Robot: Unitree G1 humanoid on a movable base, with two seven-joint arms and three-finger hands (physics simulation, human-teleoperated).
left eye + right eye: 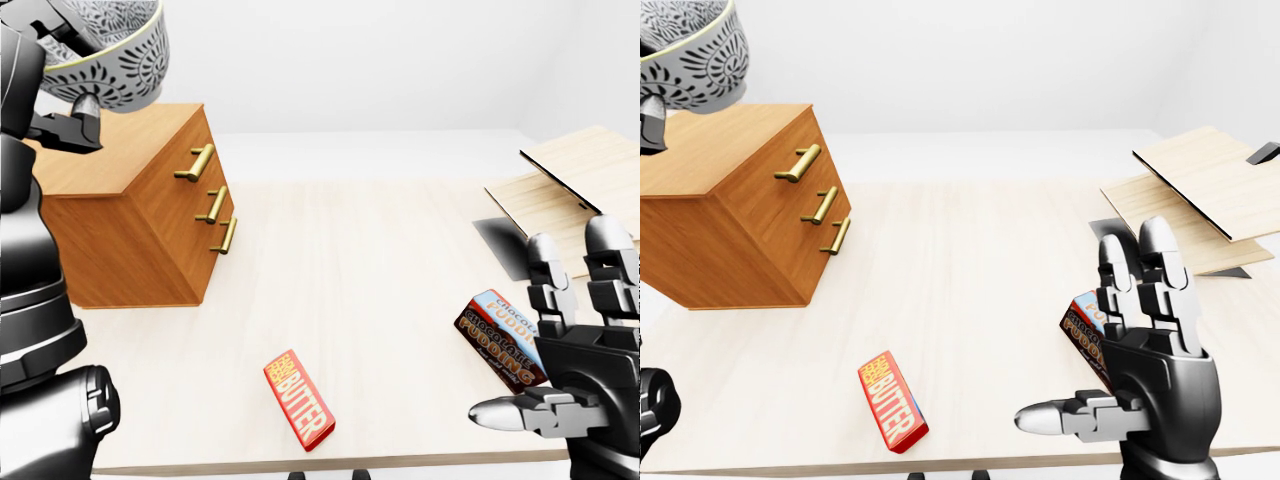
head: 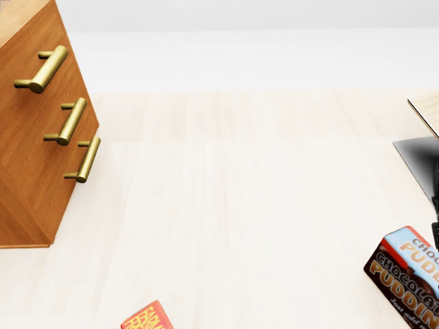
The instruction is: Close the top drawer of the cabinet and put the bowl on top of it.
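bowl [image 1: 118, 62] gripped in left hand [image 1: 58, 128] above cabinet [image 1: 130, 235], drawers [image 1: 205, 200] all flush

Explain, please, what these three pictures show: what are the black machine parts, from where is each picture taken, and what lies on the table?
These are simulator renders from three cameras on a humanoid robot's head. The two eye views look over its black arms; the head view looks steeply down at the table. The left hand holds a patterned bowl above a wooden cabinet, whose three drawers look closed. The right hand is open and empty. On the table also lie a red butter box and a chocolate pudding box; flat wooden boards show at the right.
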